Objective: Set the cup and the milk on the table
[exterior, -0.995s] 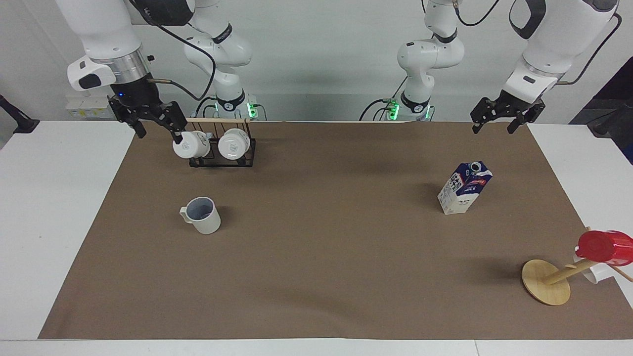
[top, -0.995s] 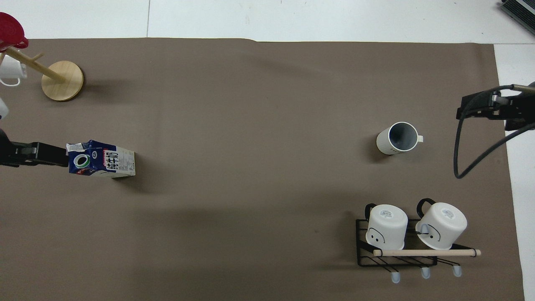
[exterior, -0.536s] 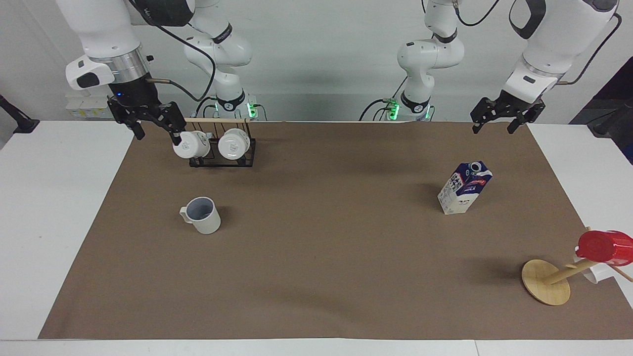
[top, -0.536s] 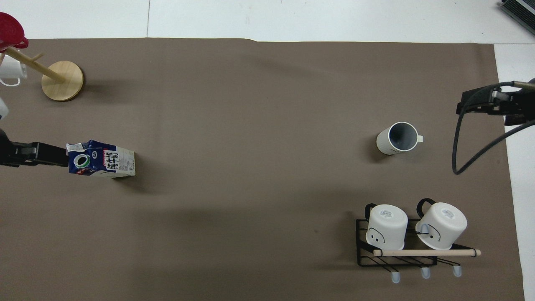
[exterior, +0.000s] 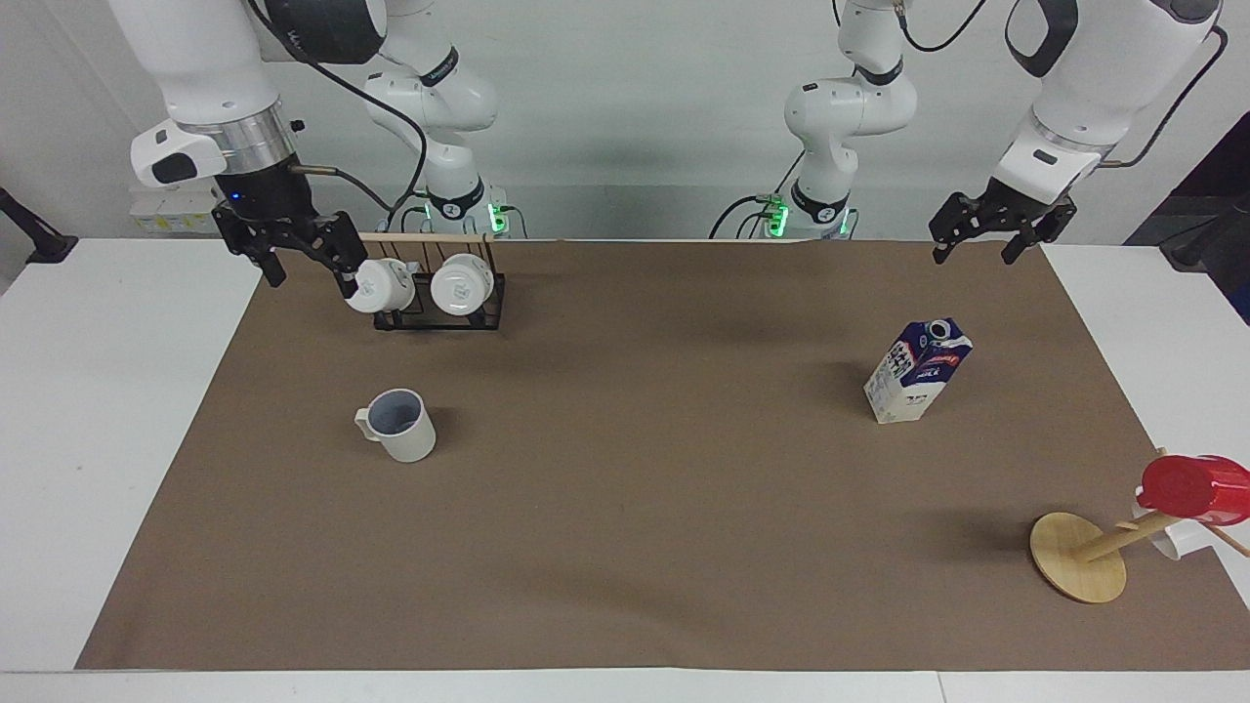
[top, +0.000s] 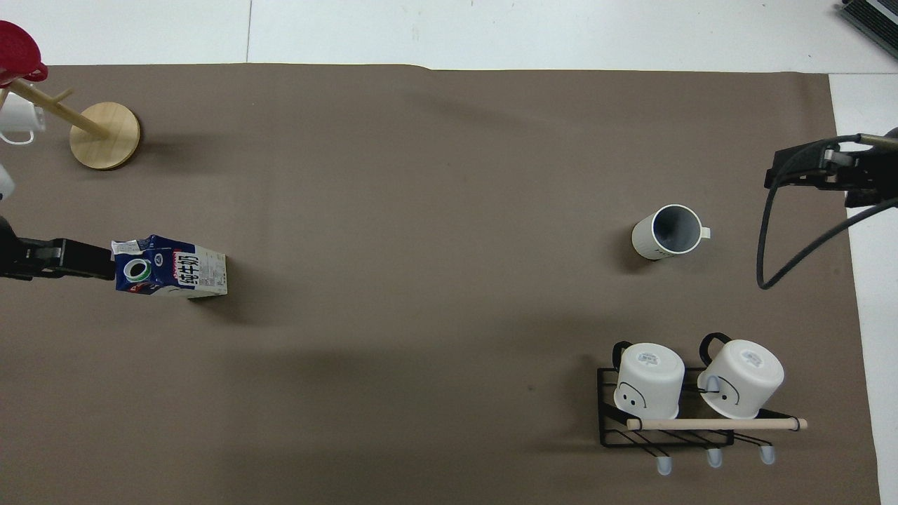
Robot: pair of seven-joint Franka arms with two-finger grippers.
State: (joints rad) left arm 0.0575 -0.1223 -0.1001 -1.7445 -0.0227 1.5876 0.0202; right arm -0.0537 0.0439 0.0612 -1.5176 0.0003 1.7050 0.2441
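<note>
Upright on the brown sheet (exterior: 625, 547) that covers most of the table (exterior: 88, 410), the cup (exterior: 400, 426) stands open end up, its small handle pointing toward the right arm's end of the table. Relative to that cup, the milk (exterior: 916, 371) stands well apart toward the left arm's end of the table, also upright on the sheet, its round cap on top. A black wire rack (exterior: 437, 293) holding two white mugs (exterior: 430, 285) sits nearer to the robots than the cup. Raised in the air, the right gripper (exterior: 303, 259) hangs over the sheet near the cup, its fingers spread apart and holding nothing. Likewise empty, the left gripper (exterior: 977, 244) hangs in the air with its fingers spread, over the sheet near the milk. Farther from the robots than the milk, a wooden stand (exterior: 1079, 557) rises upright with a red cup (exterior: 1193, 486) on it.
</note>
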